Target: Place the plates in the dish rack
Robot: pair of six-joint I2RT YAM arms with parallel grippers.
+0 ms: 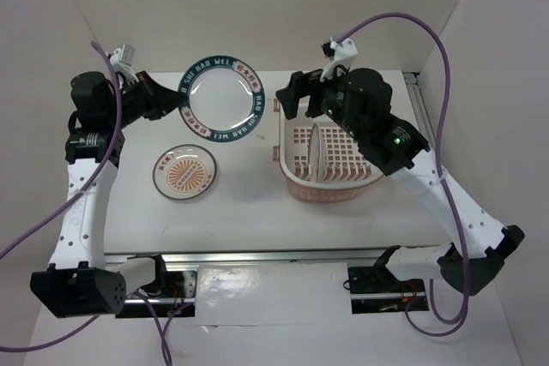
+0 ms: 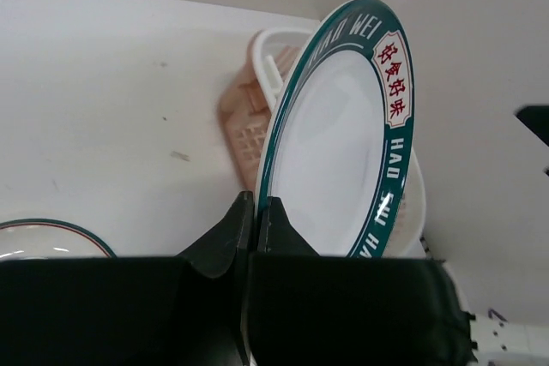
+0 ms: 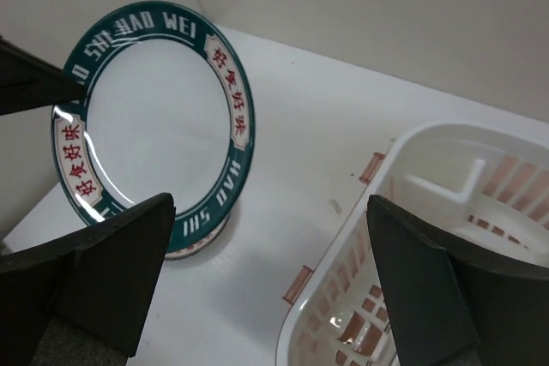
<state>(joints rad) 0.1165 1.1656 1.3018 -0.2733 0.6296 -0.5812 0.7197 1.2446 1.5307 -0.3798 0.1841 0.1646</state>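
White worktop (image 1: 249, 212) beneath everything. At right, dish rack (image 1: 330, 193), one white plate (image 1: 314, 152) standing on edge inside. Left of the rack, green-rimmed plate (image 1: 221, 97) tilted up, rim pinched by left claw (image 1: 176, 102). Nearer, orange sunburst plate (image 1: 185, 171) lying flat. Right claw (image 1: 302, 107) spread wide, empty, over the rack's far-left corner.

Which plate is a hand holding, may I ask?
The green-rimmed plate, in the left hand; the orange plate lies flat, the white plate stands racked.

Inside a robotics lab test cell: a white counter (image 1: 249, 212) boxed in by plain white panels (image 1: 51, 6), two robot arms (image 1: 81, 203) bolted to a metal rail (image 1: 274, 255), purple cables (image 1: 396, 14) trailing.
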